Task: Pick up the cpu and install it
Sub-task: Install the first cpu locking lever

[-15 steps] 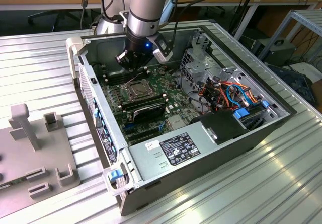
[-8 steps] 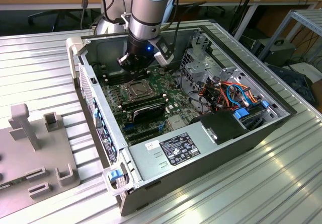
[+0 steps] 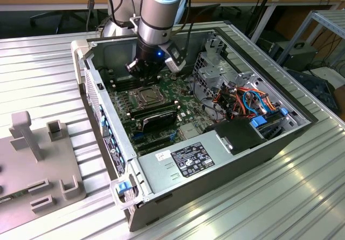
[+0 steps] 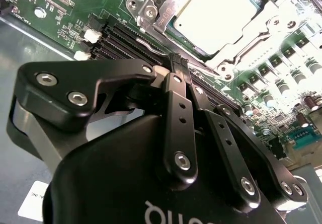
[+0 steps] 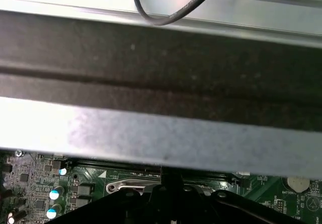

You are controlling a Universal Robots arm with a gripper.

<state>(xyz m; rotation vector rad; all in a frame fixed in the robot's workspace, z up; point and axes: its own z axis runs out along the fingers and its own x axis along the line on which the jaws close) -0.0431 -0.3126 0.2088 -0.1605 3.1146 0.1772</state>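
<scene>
**CPU seated in the socket, gripper closed and empty beside it**

CPU (image 4: 219, 12) lies flat in the socket frame (image 4: 151, 7) on the green motherboard (image 4: 70, 7), its pale metal top facing up; the second wrist view gives this close look. In the exterior view the chip (image 3: 146, 95) is a small grey square inside the open computer case (image 3: 302, 121), just below the arm's tool.

The second wrist view also shows the gripper (image 4: 175, 63) with its black fingers (image 4: 178, 108) brought together, tips meeting and nothing between them. The tips sit over the dark memory slots (image 4: 121, 38) next to the socket, apart from the chip. In the first wrist view a grey metal case wall (image 5: 161, 133) lies across the frame, with a strip of board and the socket lever (image 5: 131, 186) under it and a black cable (image 5: 171, 15) looping above.

Across the exterior view, going from its left: a grey fixture block (image 3: 32, 159) rests on the ribbed metal table (image 3: 302, 197); then the case with the gripper (image 3: 148, 75) hanging over the board; black modules (image 3: 156, 113) lie just below the socket; the power supply (image 3: 188, 156) sits at the near side; orange and blue cables (image 3: 253, 102) crowd the exterior view's right.
</scene>
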